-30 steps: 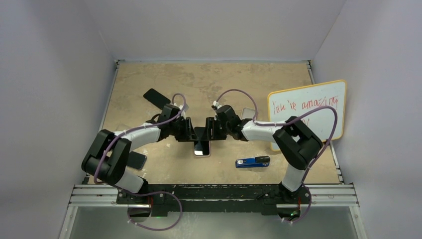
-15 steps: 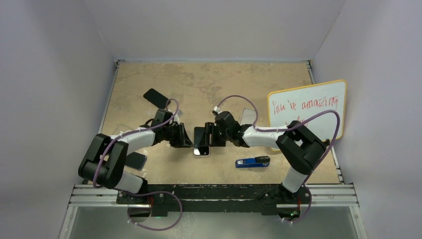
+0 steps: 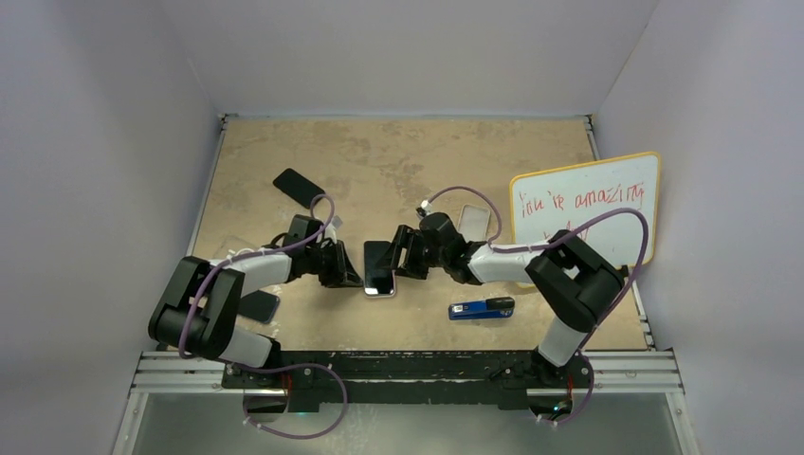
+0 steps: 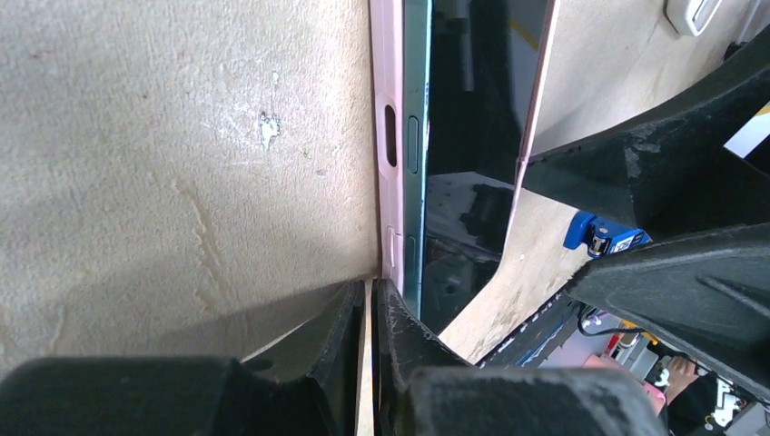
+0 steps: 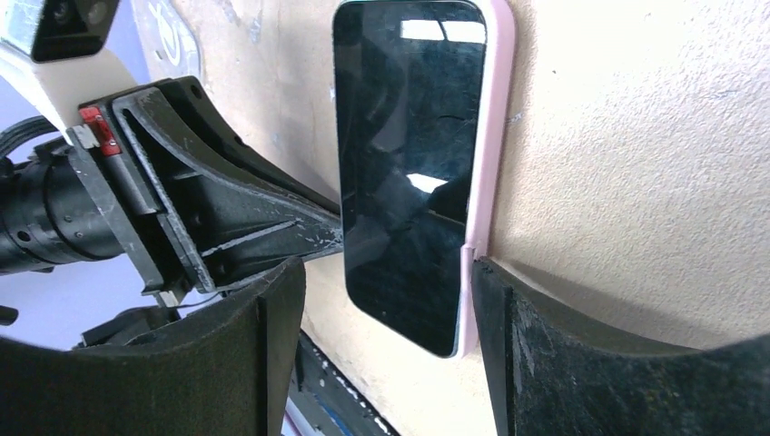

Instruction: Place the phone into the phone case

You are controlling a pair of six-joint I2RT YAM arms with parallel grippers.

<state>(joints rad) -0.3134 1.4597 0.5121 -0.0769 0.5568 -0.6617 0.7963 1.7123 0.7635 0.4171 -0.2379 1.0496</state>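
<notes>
On the tabletop, just toward 6 o'clock of centre, the phone lies screen-up in the pink case. The main danger looks like the whole stack skating across the bare surface if one arm pushes without the other bracing, which would leave the phone skewed. A smaller one: in the left wrist view the phone's teal edge shows beside the case wall, so that long side may not be fully seated. A sideways push there could pop it out or roll the soft lip under. The right end effector, at the phone's 3 o'clock, is spread wide, its fingers straddling one end without clearly gripping it. The left end effector, at 9 o'clock, is pinched nearly together on nothing, its tips touching the case wall.
</notes>
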